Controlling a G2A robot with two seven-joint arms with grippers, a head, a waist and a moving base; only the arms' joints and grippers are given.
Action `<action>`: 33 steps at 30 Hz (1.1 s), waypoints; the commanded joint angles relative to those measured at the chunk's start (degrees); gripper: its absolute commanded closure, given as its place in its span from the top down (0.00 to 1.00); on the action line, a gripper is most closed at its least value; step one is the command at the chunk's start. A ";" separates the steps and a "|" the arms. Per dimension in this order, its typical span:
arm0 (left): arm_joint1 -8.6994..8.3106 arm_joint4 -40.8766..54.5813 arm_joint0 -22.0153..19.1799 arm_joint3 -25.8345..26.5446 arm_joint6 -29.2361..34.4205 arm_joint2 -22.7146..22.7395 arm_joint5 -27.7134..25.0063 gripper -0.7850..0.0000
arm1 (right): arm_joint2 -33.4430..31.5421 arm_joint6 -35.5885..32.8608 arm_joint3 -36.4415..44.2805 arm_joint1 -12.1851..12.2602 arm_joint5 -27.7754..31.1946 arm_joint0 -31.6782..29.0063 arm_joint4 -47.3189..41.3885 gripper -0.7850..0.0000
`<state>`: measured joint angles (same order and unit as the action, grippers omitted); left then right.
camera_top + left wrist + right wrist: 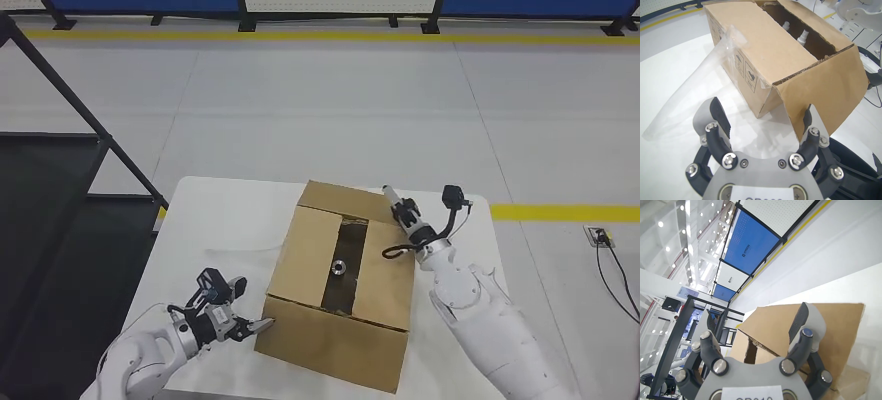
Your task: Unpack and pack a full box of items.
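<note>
A brown cardboard box (345, 290) stands in the middle of the white table (215, 230). Its top flaps are parted along a torn slot, and a bottle cap (338, 267) shows inside. In the left wrist view, two white bottle tops (802, 37) stand in that slot. A strip of clear tape (687, 81) hangs from the box (762, 45) down onto the table. My left gripper (255, 328) is open at the box's near left corner, its fingers (720, 115) beside a loose end flap (819, 91). My right gripper (397, 203) is open over the far right flap (772, 321).
A black metal frame (70, 110) stands off the table's left side. The table's left part (200, 260) lies bare between the box and that edge. A yellow floor line (565, 212) runs past the right side.
</note>
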<state>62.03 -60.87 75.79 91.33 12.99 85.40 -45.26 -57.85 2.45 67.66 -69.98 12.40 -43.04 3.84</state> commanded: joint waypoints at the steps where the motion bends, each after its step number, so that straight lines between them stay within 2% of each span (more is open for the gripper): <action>1: -0.11 0.82 0.30 0.16 -0.84 0.96 0.64 1.00 | -1.11 0.25 1.89 0.22 1.77 -1.46 0.40 1.00; 5: -0.30 3.55 0.63 -0.13 -1.57 2.93 2.48 1.00 | -4.67 -1.37 7.79 1.13 5.33 -6.09 0.39 1.00; 9: -0.24 4.62 -0.23 -1.26 -1.17 3.53 7.50 1.00 | -9.68 -7.64 14.36 2.49 8.54 -12.16 -2.34 1.00; 14: 0.30 4.34 -2.90 -3.51 -0.24 0.55 13.54 1.00 | -17.46 -13.59 20.49 4.20 9.28 -20.25 -5.06 1.00; 18: 0.71 1.22 -4.71 -4.74 -0.94 -2.59 15.88 1.00 | -22.15 -15.55 21.93 4.98 6.46 -24.21 -5.81 1.00; 25: 1.02 -0.62 -6.31 -6.52 -1.59 -5.03 16.66 1.00 | -22.19 -20.06 17.74 4.99 1.52 -22.59 -6.37 1.00; 33: 0.92 -0.62 -6.07 -6.24 -1.71 -5.02 16.16 1.00 | -17.72 -19.18 11.23 3.75 1.99 -17.20 -6.51 1.00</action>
<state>62.97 -61.37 69.65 84.94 11.20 80.43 -28.96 -75.88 -16.47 79.58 -66.14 14.23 -60.81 -2.48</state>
